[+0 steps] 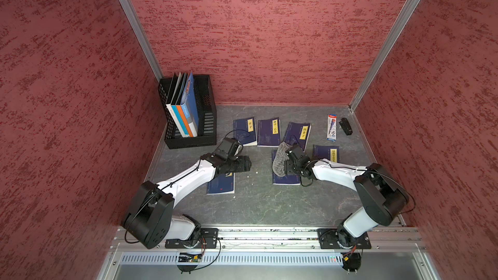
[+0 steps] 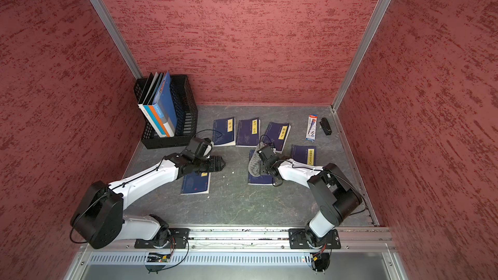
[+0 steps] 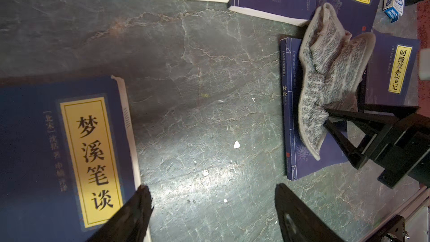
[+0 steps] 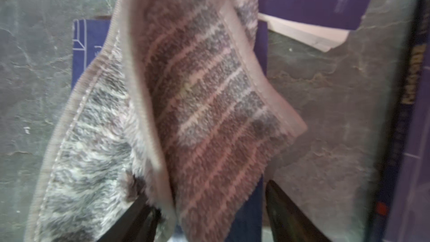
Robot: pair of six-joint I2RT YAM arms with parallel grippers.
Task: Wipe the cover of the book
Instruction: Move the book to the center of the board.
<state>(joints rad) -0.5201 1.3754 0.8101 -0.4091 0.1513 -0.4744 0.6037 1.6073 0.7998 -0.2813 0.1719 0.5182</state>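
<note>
Right pincer [image 3: 325, 117] closing on cloth over 诗经 book [image 3: 290, 112]; left pincer [image 3: 211, 188] wide.

You get bare table [image 1: 254, 197] up the middle; books [image 1: 268, 133] and the file rack [image 1: 208, 127] crowd the far side.

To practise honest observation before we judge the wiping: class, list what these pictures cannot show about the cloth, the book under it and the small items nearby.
1. Cover of the book under the cloth: both top views, mostly hidden by cloth and right gripper.
2. Right gripper's hold: right wrist view, fingers still apart around the blurred cloth, no pinch yet to judge.
3. The small black object near the back corner: top views, too small to identify.
</note>
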